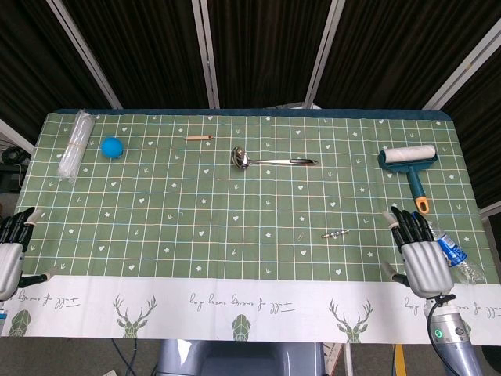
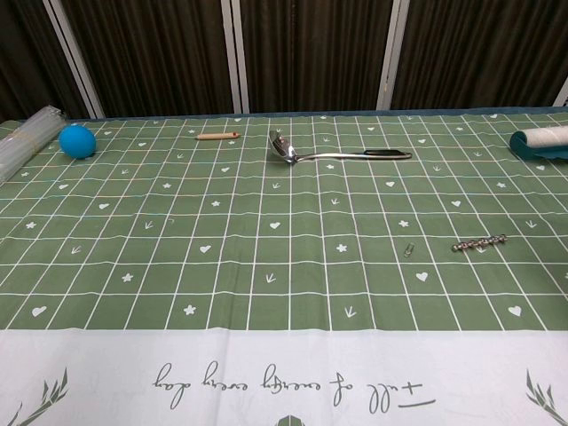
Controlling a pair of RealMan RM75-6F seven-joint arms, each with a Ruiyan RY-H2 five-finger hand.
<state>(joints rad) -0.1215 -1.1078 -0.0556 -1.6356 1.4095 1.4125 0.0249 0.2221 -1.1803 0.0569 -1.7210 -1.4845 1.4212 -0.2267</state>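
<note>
Steel ladle [image 1: 270, 160] lies left of lint roller [image 1: 410, 163].

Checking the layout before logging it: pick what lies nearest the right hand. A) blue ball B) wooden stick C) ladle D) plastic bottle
D: in the head view the plastic bottle lies right beside the right hand at the table's near right edge; the other three lie far off.

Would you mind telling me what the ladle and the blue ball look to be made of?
The ladle looks like polished metal, likely stainless steel: its bowl mirrors light, and the handle end is darker. The blue ball appears matte, perhaps rubber or foam; no glare shows.
</note>
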